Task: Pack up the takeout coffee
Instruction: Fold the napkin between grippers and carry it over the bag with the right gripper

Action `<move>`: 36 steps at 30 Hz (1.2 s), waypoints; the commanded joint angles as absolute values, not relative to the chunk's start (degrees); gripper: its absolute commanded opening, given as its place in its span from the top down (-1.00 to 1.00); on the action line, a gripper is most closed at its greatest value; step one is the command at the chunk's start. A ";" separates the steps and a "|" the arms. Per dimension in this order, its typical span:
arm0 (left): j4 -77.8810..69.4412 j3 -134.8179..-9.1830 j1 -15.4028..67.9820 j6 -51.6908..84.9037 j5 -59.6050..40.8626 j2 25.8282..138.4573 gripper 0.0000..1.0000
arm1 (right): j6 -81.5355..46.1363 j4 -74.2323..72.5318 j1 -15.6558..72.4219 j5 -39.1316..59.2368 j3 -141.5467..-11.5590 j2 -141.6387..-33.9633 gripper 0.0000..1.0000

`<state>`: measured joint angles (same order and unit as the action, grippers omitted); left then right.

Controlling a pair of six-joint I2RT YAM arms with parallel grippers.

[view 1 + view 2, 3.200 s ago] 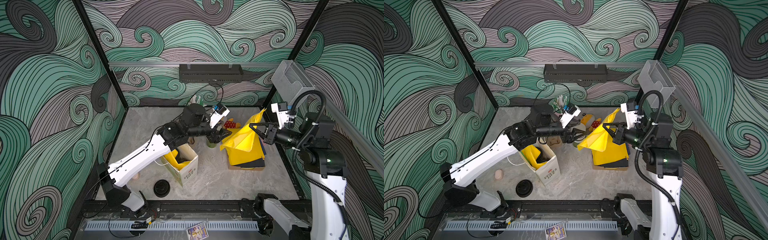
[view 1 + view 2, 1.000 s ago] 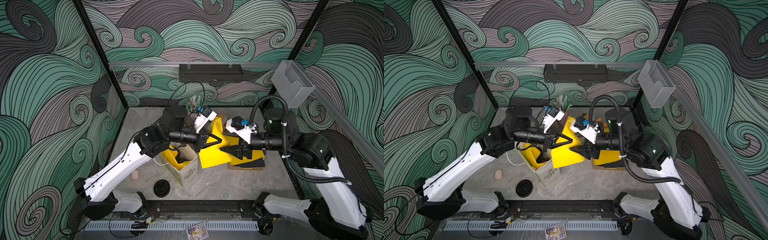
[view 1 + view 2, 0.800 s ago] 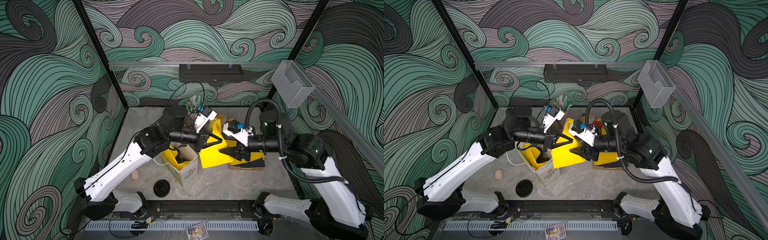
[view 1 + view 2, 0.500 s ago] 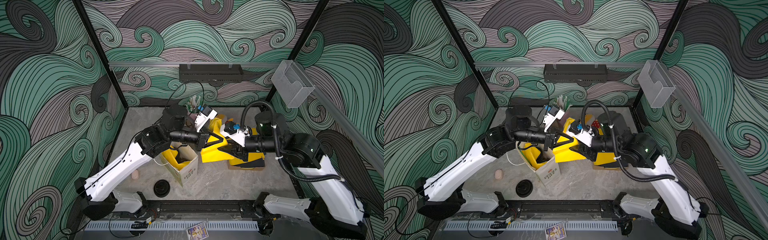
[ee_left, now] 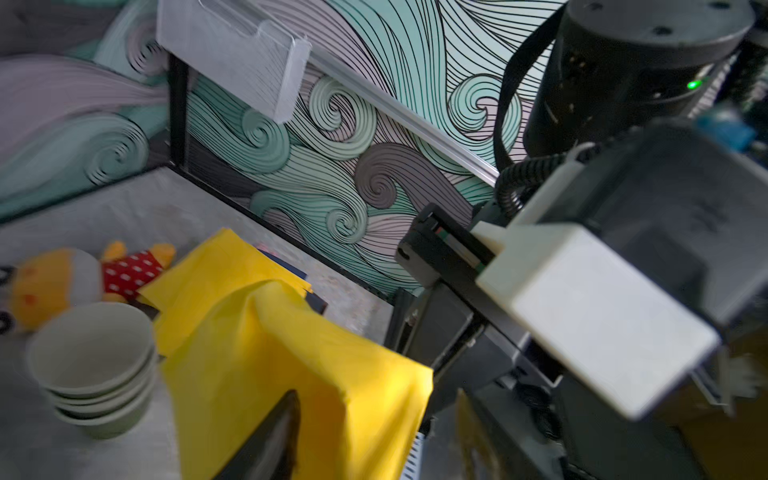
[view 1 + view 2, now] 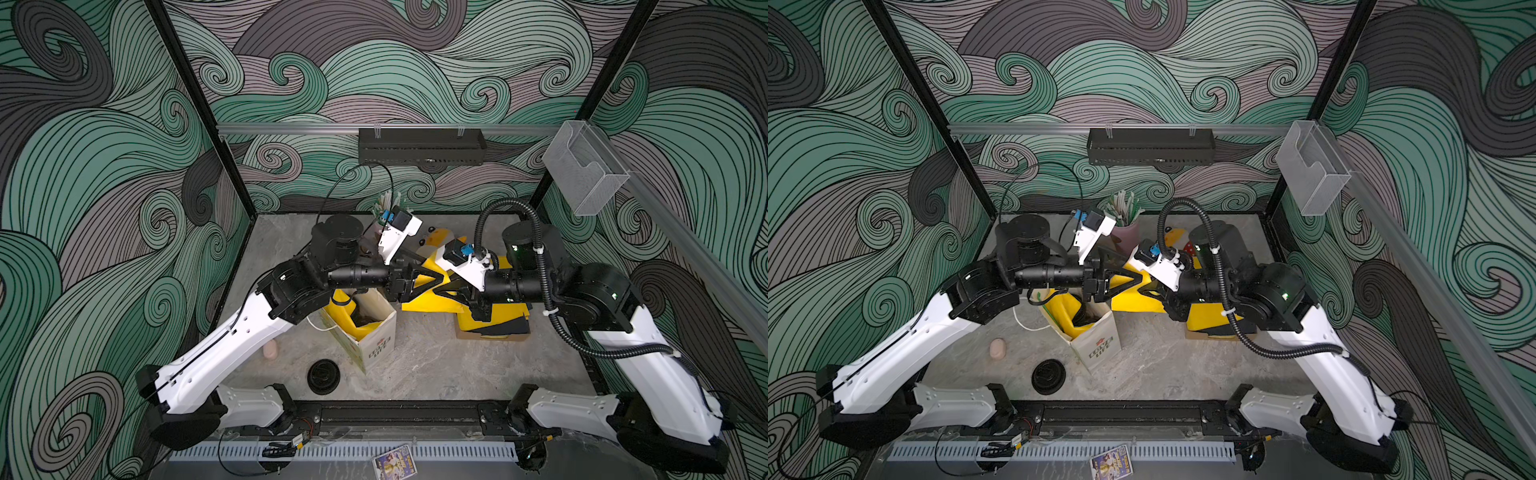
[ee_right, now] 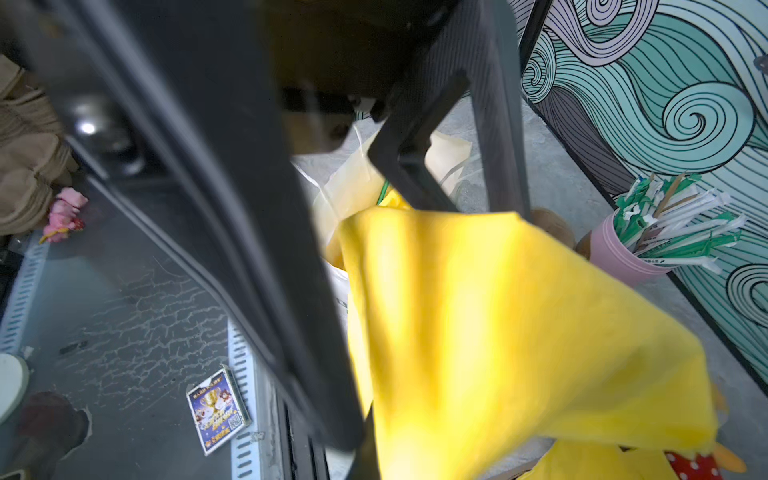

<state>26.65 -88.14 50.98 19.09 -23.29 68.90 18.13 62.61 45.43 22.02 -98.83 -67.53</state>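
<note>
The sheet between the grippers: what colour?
The sheet is plain yellow, clearest in the right wrist view.

Yellow sheet (image 6: pixel 432 302) beside paper bag (image 6: pixel 374 340); bare table (image 6: pixel 436 365) in front.

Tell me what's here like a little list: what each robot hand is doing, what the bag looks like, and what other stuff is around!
left gripper: jaws open, at the edge of the yellow sheet
right gripper: shut on yellow sheet, holding it up
bag: upright, open, yellow lining inside
black lid: lies flat in front of bag
cup stack: no lids, near plush toy
straws: stand in pink cup at the back
lidded cups: none clearly in view
</note>
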 commanded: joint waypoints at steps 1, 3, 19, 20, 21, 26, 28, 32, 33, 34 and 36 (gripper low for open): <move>23.61 -86.60 50.67 16.57 -10.45 62.96 -0.50 | 15.18 60.50 45.73 23.58 -97.70 -66.47 1.00; 25.52 -85.40 50.71 16.95 -2.18 59.77 -0.51 | 13.33 59.37 45.78 23.89 -97.51 -66.74 1.00; 73.43 -87.05 50.61 56.16 30.74 43.73 -0.46 | -4.35 40.03 62.91 10.76 -106.70 -85.69 1.00; 73.75 -85.96 50.61 57.01 29.90 42.94 -0.47 | -4.89 40.32 63.50 9.76 -107.45 -86.73 1.00; 73.72 -84.74 50.63 57.89 29.13 42.00 -0.48 | -5.79 40.75 63.95 9.01 -108.17 -87.99 1.00; 71.21 -79.88 50.63 58.48 27.53 39.06 -0.43 | -10.70 44.25 64.77 0.82 -110.17 -92.30 1.00; 69.67 -78.30 50.61 58.18 27.79 38.46 -0.34 | -12.04 48.08 64.78 -1.27 -112.15 -94.51 1.00; 67.23 -76.55 50.62 57.19 27.51 38.31 -0.22 | -12.66 55.77 64.97 -2.50 -116.02 -98.36 1.00; 67.30 -76.51 50.67 56.83 27.47 38.52 -0.20 | -12.50 57.31 65.07 -2.55 -117.04 -99.35 1.00; 67.78 -76.56 50.60 56.61 27.44 38.71 -0.17 | -12.16 58.67 65.28 -2.59 -118.05 -100.24 1.00; 68.20 -76.58 50.62 56.34 27.28 38.93 -0.11 | -11.78 61.34 65.67 -2.98 -120.31 -101.74 1.00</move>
<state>68.58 -76.23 50.96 57.08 27.66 38.79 -11.03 54.70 65.08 -0.62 -117.67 -100.60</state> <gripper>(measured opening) 0.566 0.050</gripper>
